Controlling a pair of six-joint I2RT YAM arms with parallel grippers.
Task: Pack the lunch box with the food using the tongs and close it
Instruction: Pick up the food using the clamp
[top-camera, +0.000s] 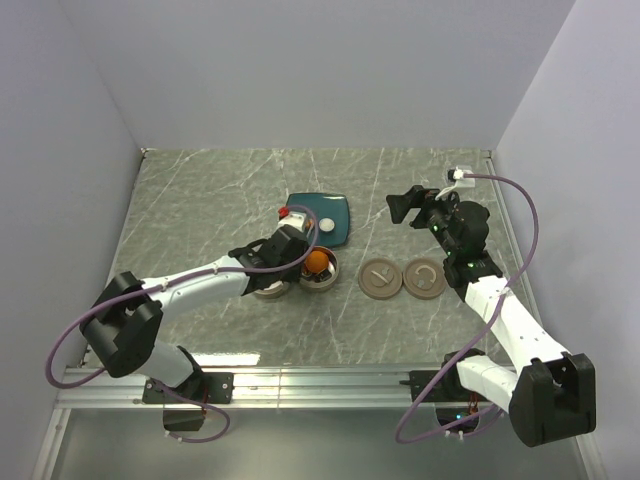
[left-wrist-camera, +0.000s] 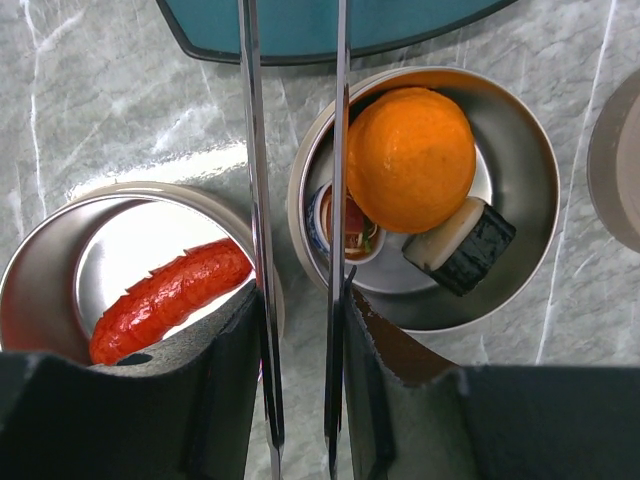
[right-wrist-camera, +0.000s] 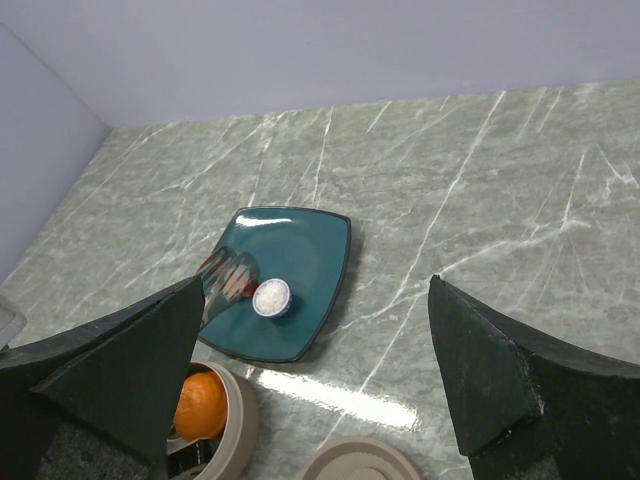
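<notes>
Left wrist view: grips slim, slick, springy tongs narrowly in left claw above two tins (sausage, orange ball inside), right claw spread wide. Likely best squeezing light roll on plate gently across sides.

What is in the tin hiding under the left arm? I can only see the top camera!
Observer: The left wrist camera shows one red sausage lying in that tin.
Operator: And what's next to the orange ball in the other tin?
Observer: A white-and-black roll leans against it. There is also a small round piece with red inside, partly hidden behind the tongs.
</notes>
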